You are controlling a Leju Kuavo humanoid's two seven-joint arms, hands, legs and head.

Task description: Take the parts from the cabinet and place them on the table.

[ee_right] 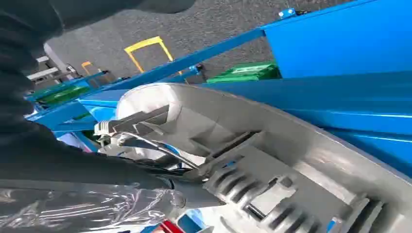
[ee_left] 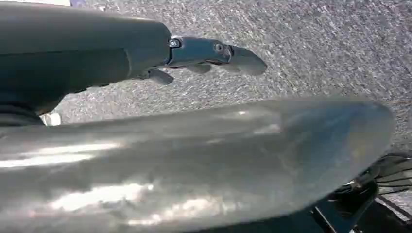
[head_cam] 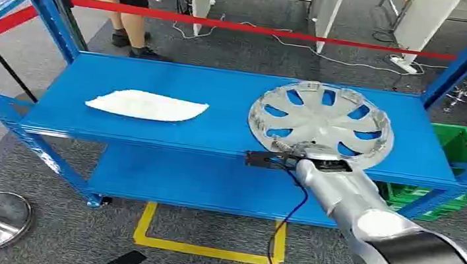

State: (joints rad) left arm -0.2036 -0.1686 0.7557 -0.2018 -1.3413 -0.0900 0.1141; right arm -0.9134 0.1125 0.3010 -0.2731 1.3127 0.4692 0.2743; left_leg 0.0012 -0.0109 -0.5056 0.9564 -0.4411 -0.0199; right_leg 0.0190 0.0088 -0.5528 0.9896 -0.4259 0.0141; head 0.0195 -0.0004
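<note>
- The silver hubcap (head_cam: 322,121) lies flat on the blue shelf (head_cam: 177,79), at its right end near the front edge.
- It looks like a light, stiff plastic disc, smooth and broad; the rim or a spoke opening seems the best hold.
- The right robot hand (head_cam: 280,160) is at the near rim, its fingers (ee_right: 194,194) over the ribbed back; the grip looks closed on the rim.
- The left robot hand (ee_left: 214,53) hangs over the floor, fingers extended, holding nothing.
</note>
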